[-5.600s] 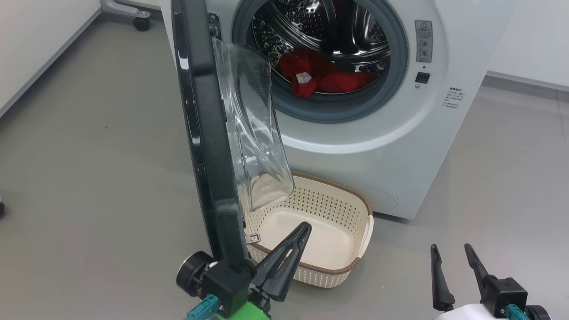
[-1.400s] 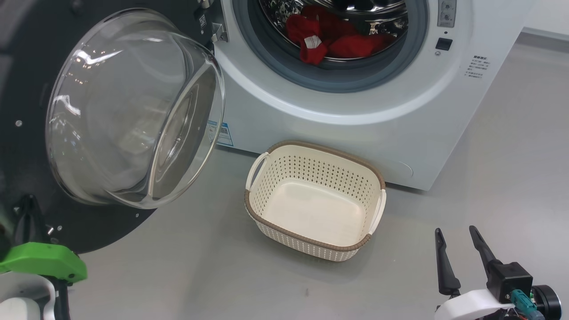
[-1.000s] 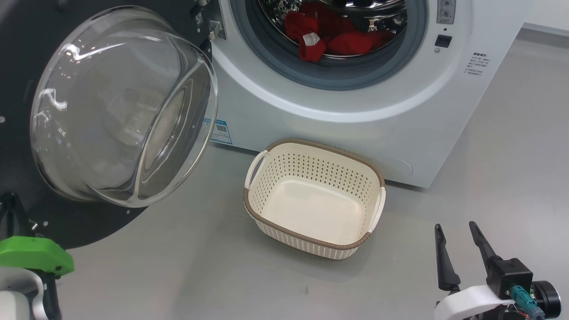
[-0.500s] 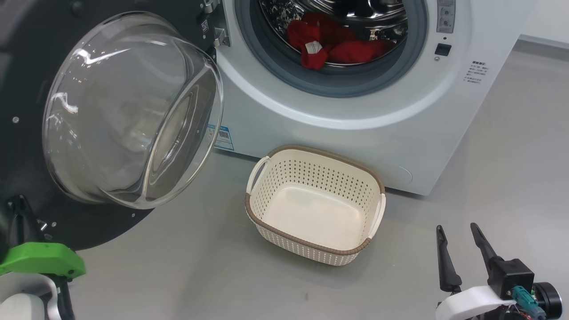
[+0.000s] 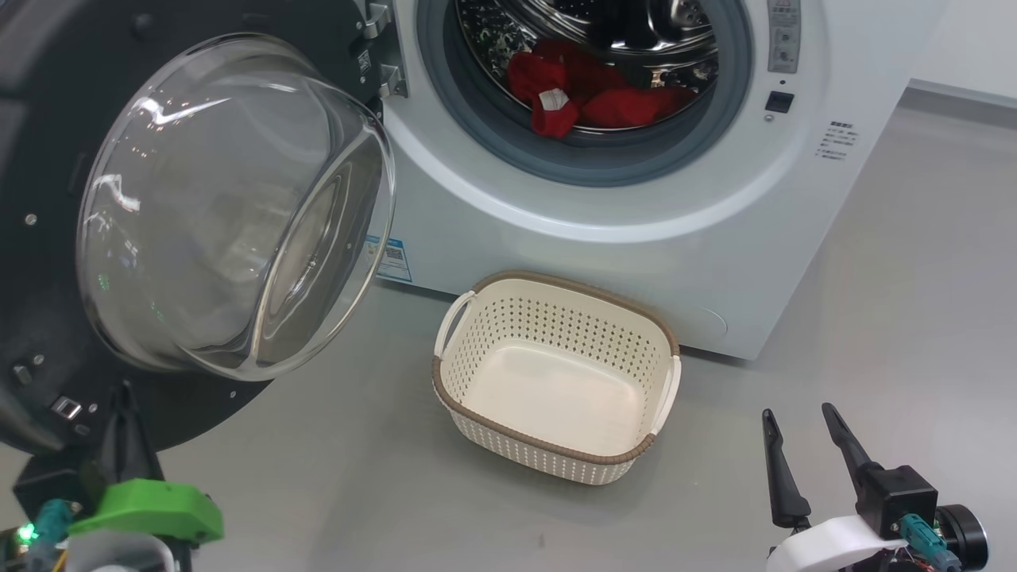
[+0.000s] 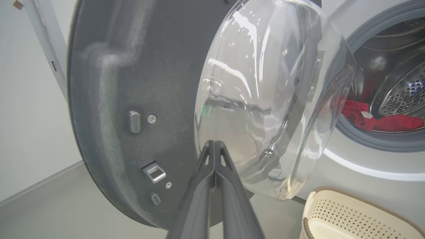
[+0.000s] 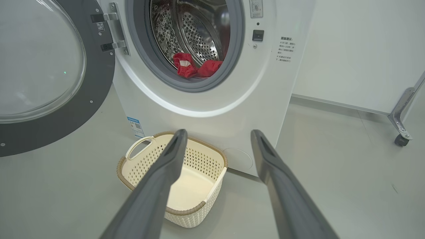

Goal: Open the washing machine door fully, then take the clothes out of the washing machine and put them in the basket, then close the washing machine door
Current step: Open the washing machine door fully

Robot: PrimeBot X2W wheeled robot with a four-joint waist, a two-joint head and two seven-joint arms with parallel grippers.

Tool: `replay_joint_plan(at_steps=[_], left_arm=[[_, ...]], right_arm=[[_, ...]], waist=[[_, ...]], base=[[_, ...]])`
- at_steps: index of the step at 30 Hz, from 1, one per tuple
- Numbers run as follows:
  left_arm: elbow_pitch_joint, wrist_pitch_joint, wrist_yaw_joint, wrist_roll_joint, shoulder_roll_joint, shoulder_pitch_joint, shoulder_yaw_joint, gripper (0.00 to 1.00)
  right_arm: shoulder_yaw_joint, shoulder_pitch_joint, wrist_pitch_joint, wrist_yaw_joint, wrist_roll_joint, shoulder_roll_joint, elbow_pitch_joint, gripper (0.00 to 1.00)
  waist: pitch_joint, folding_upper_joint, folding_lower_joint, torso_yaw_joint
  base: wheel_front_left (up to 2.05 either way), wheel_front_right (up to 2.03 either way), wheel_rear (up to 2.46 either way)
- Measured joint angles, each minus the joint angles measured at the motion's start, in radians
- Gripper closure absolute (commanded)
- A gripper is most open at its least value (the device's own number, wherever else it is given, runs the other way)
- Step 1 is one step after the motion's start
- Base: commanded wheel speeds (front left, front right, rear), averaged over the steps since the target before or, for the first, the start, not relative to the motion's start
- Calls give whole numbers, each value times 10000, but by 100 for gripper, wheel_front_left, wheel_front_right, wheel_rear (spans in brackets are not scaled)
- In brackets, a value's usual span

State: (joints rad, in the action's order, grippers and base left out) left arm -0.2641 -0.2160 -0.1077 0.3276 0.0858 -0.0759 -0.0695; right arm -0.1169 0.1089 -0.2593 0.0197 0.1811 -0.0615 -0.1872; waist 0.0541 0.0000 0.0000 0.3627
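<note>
The washing machine door [image 5: 36, 159] stands swung wide open to the left of the washing machine [image 5: 604, 238], its black inner face and bulging clear glass window [image 5: 230, 206] turned out toward the room, hung on metal hinges [image 5: 381, 48] at the left edge of the machine's opening. Inside the washing machine, red clothes [image 5: 592, 99] lie in a heap at the bottom of the steel drum [image 5: 604, 24], just behind the grey rubber seal [image 5: 477, 119], with a small white label [image 5: 548, 99] showing on the front fold. A cream perforated basket [image 5: 556, 284] with a brown rim sits empty on the grey floor [image 5: 318, 477] directly in front of the washing machine, close to its white front panel and to the right of the small blue sticker [image 5: 389, 258] at the machine's lower left corner. The left pincer [image 6: 214, 143] is clenched on nothing, its two dark fingers pressed together and aimed at the door's inner face just below the glass window, left of the washing machine; whether its tips touch the door cannot be told. The right pincer [image 5: 797, 413] hangs released and empty, fingers spread, well in front of the washing machine and to the right of the basket, clear of both. A wheeled metal leg [image 7: 401, 139] stands by the wall off to the right of the washing machine.
</note>
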Motion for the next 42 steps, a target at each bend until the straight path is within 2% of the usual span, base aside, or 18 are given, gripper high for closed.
replay_joint_plan(at_steps=[13,18,19,21,23,25,26,42], left_arm=[[802,-50,614,-163,-303,911,1440,100],[861,29,690,-163,-322,1101,1728,99],[882,38,694,-163,-322,1110,1772,91],[951,42,704,-163,-322,1117,1885,58],[1041,109,765,-163,-322,1119,2027,53],[1085,213,788,-163,-330,1140,2148,7],[1104,213,784,-163,-330,1156,2136,0],[1185,416,510,-165,-330,1173,2073,0]], right_arm=[[6,-24,0,15,-81,0,92,0],[25,-67,0,21,-81,2,188,0],[25,-88,0,21,-81,2,188,0],[31,-110,0,23,-81,6,194,0],[36,-149,0,59,-81,8,207,0],[29,-192,0,92,-82,10,245,0],[19,-198,0,90,-82,12,253,0],[-23,-201,0,88,-81,52,267,0]], waist=[[-3,0,0,-819],[41,0,0,-1154],[55,0,0,-1245],[80,0,0,-1427],[107,0,0,-1615],[155,0,0,-1895],[170,0,0,-1990],[362,0,0,-3334]], base=[[0,0,0],[0,0,0],[0,0,0],[0,0,0],[0,0,0],[0,0,0],[0,0,0],[0,0,0]])
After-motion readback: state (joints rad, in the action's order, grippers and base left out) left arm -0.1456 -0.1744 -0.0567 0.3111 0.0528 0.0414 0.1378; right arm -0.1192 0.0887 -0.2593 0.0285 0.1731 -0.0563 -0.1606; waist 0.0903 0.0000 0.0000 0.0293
